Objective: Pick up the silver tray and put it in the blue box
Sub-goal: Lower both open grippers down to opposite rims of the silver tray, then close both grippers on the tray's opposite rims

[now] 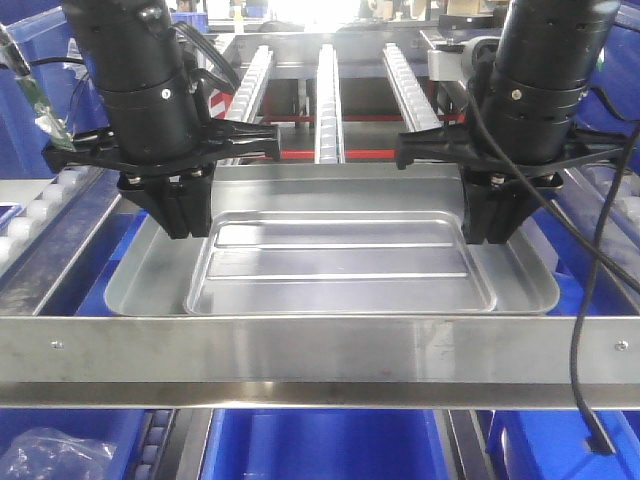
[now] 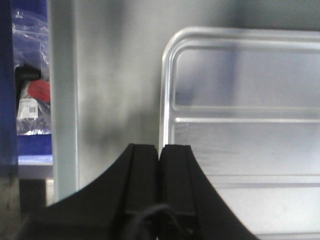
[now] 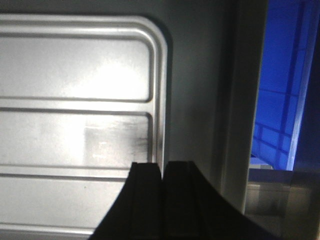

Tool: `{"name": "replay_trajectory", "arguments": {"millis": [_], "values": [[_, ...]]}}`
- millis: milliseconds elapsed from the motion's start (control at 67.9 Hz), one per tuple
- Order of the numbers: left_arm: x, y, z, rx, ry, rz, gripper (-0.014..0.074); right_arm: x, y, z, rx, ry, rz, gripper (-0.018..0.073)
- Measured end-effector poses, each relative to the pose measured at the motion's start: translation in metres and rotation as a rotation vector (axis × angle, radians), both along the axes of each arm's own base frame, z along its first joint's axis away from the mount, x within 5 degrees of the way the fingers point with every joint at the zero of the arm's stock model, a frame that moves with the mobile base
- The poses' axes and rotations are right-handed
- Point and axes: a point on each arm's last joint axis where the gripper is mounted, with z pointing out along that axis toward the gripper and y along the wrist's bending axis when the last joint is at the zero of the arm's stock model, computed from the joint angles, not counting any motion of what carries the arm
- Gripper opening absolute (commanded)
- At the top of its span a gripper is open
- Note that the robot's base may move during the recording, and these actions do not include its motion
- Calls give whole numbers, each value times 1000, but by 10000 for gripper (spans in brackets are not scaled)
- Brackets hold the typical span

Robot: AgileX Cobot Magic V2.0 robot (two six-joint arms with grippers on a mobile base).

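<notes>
Silver tray (image 1: 340, 262), one only, lies mid-frame with its long axis left to right. The two claws sit equally near, left claw (image 1: 180, 218) at its left end, right claw (image 1: 495, 228) at its right. Blue box (image 1: 320, 445) shows bottom centre.

Left wrist: narrow fingers (image 2: 142, 165) shut on nothing above the panel's ridge, tray to the right.

Right wrist: likewise empty, tray leftward.

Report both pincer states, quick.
Left pincer: closed, empty above the silver tray's raised panel edge.
Right pincer: closed and empty above the same tray's opposite edge.

One silver tray (image 1: 340, 190), two end effectors (image 1: 181, 226) (image 1: 490, 232), three roller tracks (image 1: 250, 80) (image 1: 330, 95) (image 1: 406, 85), one steel crossbar (image 1: 320, 350).
</notes>
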Motion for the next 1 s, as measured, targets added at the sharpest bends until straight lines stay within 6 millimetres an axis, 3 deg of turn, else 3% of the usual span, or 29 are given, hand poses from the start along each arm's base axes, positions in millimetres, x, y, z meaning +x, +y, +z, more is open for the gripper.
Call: {"name": "replay_trajectory", "arguments": {"millis": [118,192,309,412,707,884,1002], "values": [[1,-1,1,-4,-18,-8,-92,-1,0,0,-1,14,-4,65],[2,-1,-2,7,-18,-11,-53,-2,0,-1,-1,18,-5,124],[4,-1,-7,18,-11,-14,195,-2,0,-1,1,19,-6,255],[4,-2,-10,14,1,-10,309,-1,0,-1,1,17,-6,320],[3,-4,-13,-12,27,7,275,3,2,-9,3,20,-5,323],[4,-5,-18,-6,37,8,275,5,3,-19,-5,47,-7,418],[4,-5,-18,-6,37,8,275,5,3,-20,-6,50,-7,425]]}}
